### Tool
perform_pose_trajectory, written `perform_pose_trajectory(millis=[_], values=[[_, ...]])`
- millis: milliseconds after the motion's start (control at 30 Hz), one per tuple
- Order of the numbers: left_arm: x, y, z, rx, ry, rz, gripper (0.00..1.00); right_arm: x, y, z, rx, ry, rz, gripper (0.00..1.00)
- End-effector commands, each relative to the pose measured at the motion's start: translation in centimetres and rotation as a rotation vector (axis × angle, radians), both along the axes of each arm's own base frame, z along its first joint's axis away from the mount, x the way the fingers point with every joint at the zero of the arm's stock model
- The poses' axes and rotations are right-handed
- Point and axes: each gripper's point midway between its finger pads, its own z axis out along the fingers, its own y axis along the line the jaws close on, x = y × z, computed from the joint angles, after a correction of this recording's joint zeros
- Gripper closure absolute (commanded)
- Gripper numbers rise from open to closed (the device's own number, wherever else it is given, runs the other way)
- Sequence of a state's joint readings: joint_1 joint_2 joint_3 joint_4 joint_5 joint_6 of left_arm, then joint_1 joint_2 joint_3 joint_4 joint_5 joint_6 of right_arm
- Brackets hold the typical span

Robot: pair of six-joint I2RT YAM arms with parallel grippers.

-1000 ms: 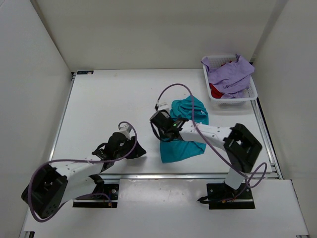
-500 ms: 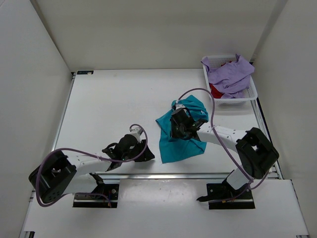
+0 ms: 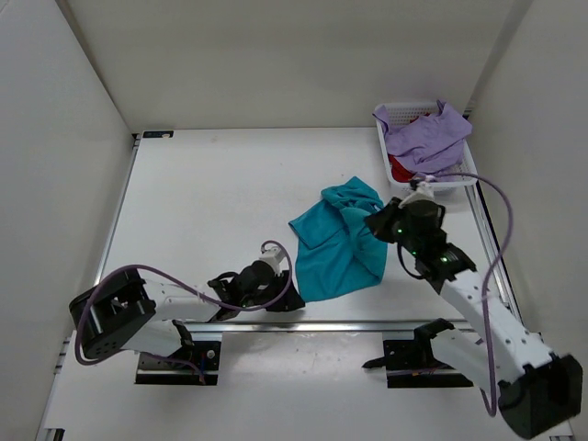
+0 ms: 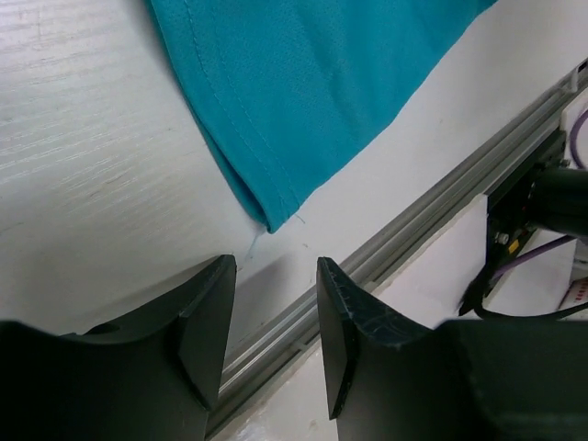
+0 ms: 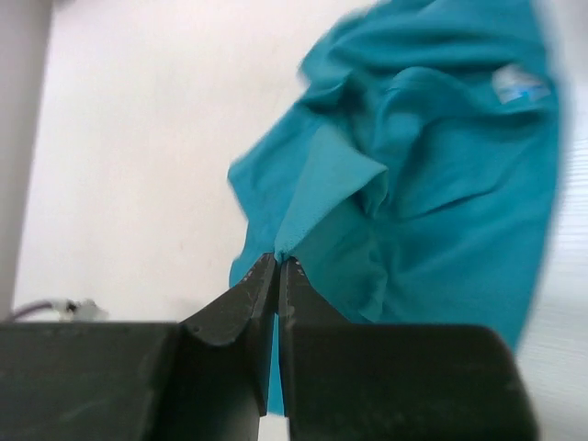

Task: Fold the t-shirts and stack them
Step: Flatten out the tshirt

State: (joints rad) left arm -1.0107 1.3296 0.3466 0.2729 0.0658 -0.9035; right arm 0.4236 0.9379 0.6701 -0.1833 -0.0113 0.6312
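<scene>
Our right pincer (image 5: 278,265) is clamped on a raised fold of the teal t-shirt (image 5: 432,175) and holds the cloth up in a small peak. That grip sits just off the near left corner of the white mesh basket (image 3: 397,114). Our left pincer (image 4: 274,276) stands partly apart with nothing between its fingers. It is well away from the basket, low over the counter (image 3: 211,202) beside the metal rail (image 4: 404,230) along the near edge. The shirt's hemmed corner lies just ahead of the fingertips, not touching them.

The teal shirt spreads in a crumpled heap on the counter, from the basket's near left corner toward that rail. A broad stretch of white counter runs leftward from the basket to the side wall (image 3: 55,184). The basket itself is tucked against the far right corner.

Inside the basket, the lavender t-shirt (image 3: 427,133) lies on top and drapes over the rim. The red t-shirt (image 3: 401,169) shows beneath it at the near left side.

The teal cloth is a fine knit with a double-stitched hem and a small white label. The basket is rigid plastic lattice.
</scene>
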Motion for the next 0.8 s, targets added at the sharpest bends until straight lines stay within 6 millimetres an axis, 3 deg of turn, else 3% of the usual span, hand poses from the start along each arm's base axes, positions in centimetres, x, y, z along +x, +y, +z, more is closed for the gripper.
perform_pose_trajectory(millis=[0,167,300,400,567,667,767], values=[[0.4,-0.1,-0.1,-0.027,0.02,0.085,0.48,-1.5,-2.7,-0.1,0.074,0.007,-0.054,1.0],[0.9,-0.7,-0.3,-0.052,0.037,0.166,0.46,-3.0,-5.8,-1.6,0.098,0.015,-0.137,1.0],[0.5,-1.4,-1.1,-0.061,0.086,0.185,0.47,-3.5,-6.8,-1.1,0.098,-0.018,-0.16,1.0],[0.5,-1.0,-2.0,-0.054,0.111,0.215,0.46,-3.6,-6.5,-1.1,0.106,-0.017,-0.139,1.0],[1.5,-0.4,-1.9,-0.055,0.086,0.277,0.59,-3.8,-5.6,-1.1,0.12,-0.035,-0.113,1.0],[2.0,-1.3,-1.7,-0.058,0.087,0.267,0.63,-3.9,-5.2,-0.9,0.115,-0.031,-0.101,1.0],[1.9,-2.0,-2.9,-0.016,0.103,0.235,0.76,-3.9,-5.2,-0.8,0.127,-0.034,-0.095,1.0]])
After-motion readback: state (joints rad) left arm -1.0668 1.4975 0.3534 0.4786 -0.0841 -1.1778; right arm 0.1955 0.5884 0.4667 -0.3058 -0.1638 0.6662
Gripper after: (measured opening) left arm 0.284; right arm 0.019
